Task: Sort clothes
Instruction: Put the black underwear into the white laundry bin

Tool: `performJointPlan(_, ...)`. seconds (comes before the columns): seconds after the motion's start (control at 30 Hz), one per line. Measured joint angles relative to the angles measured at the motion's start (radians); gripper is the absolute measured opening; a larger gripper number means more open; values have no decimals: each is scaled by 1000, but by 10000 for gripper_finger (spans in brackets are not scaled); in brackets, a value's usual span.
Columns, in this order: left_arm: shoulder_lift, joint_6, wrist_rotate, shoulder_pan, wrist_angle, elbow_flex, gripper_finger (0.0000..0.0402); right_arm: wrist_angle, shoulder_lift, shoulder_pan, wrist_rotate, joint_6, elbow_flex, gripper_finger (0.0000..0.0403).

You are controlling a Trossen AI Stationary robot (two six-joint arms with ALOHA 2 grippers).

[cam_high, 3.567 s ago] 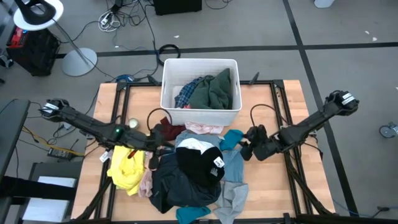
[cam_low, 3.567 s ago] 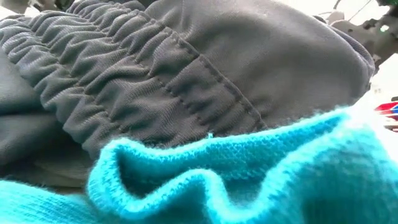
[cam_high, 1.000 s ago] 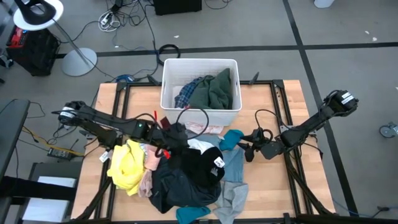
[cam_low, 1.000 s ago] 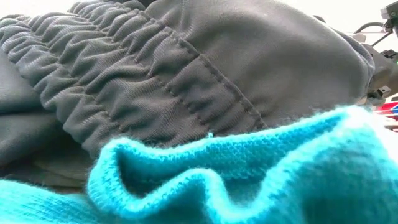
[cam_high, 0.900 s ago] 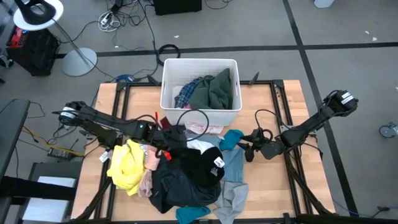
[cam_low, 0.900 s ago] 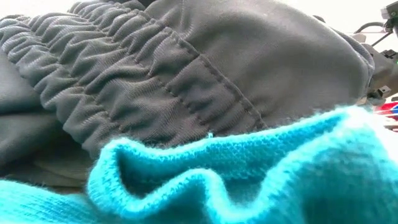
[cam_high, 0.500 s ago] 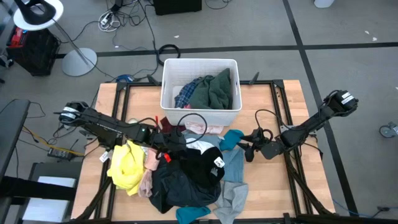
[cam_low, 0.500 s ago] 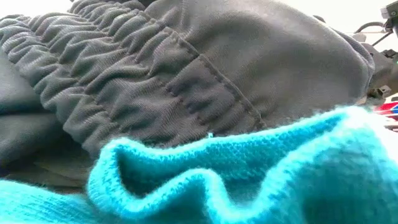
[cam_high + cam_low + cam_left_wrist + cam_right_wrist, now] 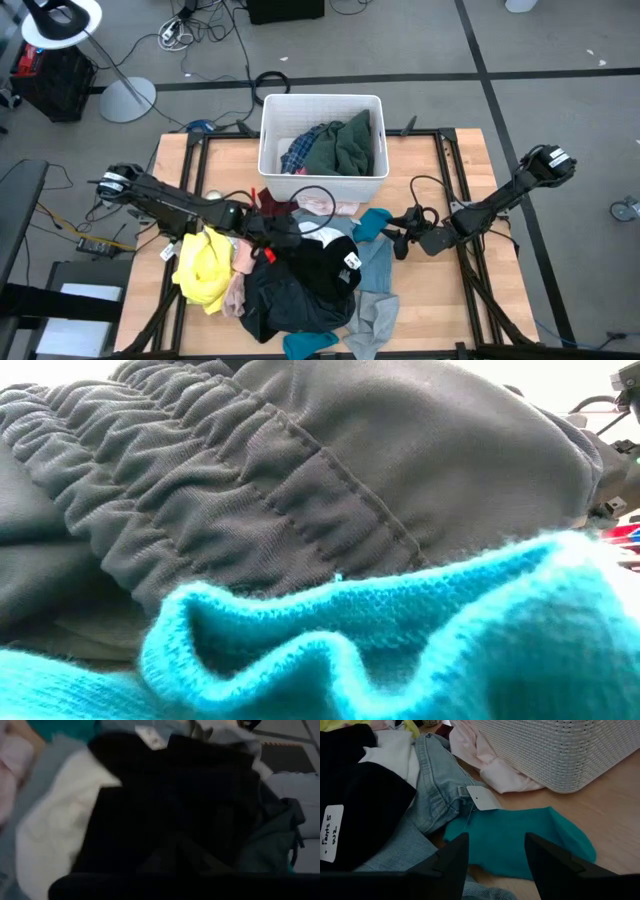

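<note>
Clothes (image 9: 300,275) heaped, rumpled; left gripper (image 9: 285,233) fingers pressed together above them; right gripper (image 9: 398,243) fingers spread.

**Both arms at the clothes pile**

Looking straight down, we see our left gripper (image 9: 278,233) hovering over the clothes pile (image 9: 300,275), above a black garment (image 9: 325,262). Our right gripper (image 9: 396,240) rests low beside a teal piece (image 9: 372,224). A yellow garment (image 9: 203,265) lies at the pile's left. The white bin (image 9: 322,146) holds plaid and dark green clothes.
</note>
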Motion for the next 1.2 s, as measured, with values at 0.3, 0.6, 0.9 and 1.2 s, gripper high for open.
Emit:
performJointPlan(0.3, -5, 45, -38, 0, -117, 151, 2, 0, 0, 0, 0, -7, 0, 194)
performJointPlan(0.6, -5, -95, 72, -6, -92, 152, 53, 0, 0, 0, 0, -9, 0, 194)
performJointPlan(0.9, 5, -111, 45, -74, -96, 145, 127, 11, 0, -1, 0, -6, 0, 194)
performJointPlan(1.2, 75, -107, -135, -145, -116, 144, 126, 23, 0, -1, 1, -7, 0, 194)
